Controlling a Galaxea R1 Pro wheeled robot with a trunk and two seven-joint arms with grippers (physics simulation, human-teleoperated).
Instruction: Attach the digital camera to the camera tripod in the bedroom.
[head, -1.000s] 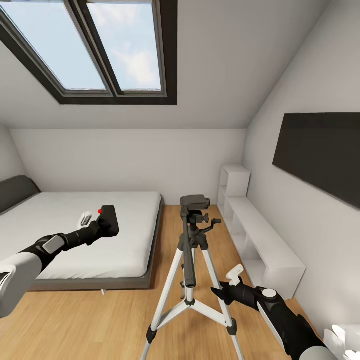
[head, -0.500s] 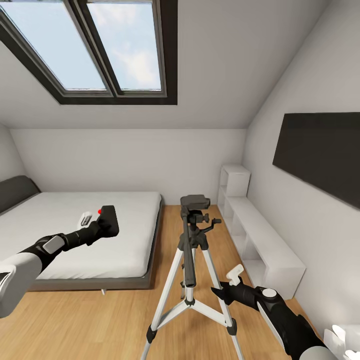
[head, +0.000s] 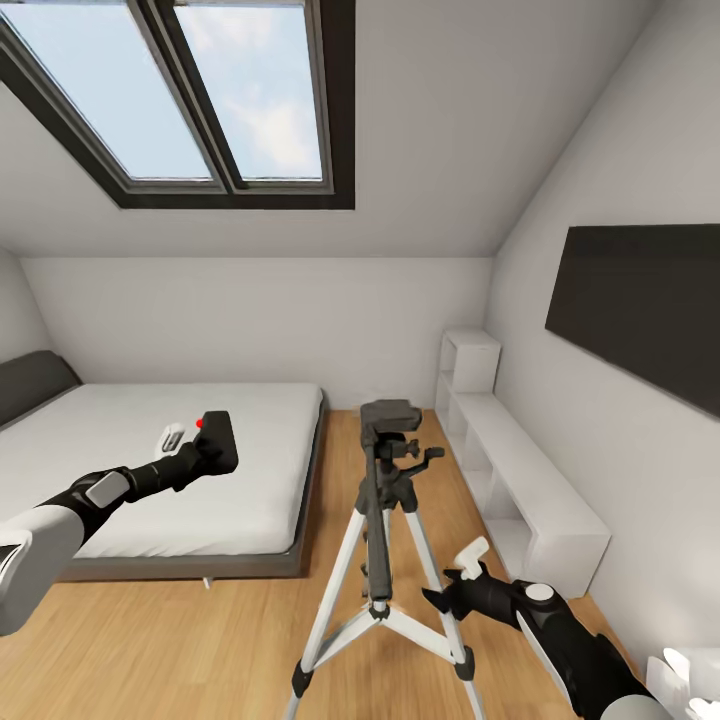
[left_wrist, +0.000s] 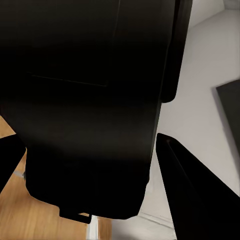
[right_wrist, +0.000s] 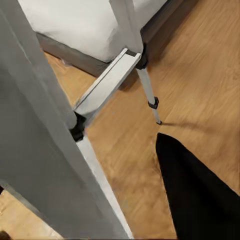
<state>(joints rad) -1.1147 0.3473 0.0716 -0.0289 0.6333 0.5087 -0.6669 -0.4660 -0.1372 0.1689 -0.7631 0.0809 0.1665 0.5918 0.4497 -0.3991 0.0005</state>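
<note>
Left gripper (head: 205, 452) clamps the camera (head: 218, 441) above the bed (head: 250, 500), unmoved. Right gripper (head: 455, 590), jaw state unclear, sits against a tripod (head: 385, 520) leg; the tripod has just dipped and tilted slightly, likely nudged. Mounting not yet started.

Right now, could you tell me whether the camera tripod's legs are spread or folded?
Spread. The camera tripod stands upright on the wood floor, its silver legs splayed apart and joined by centre braces; its pan head carries nothing.

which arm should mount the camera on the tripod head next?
Left. Its claw already holds the digital camera, raised over the bed near the height of the camera tripod head. The right claw sits low by a tripod leg.
</note>
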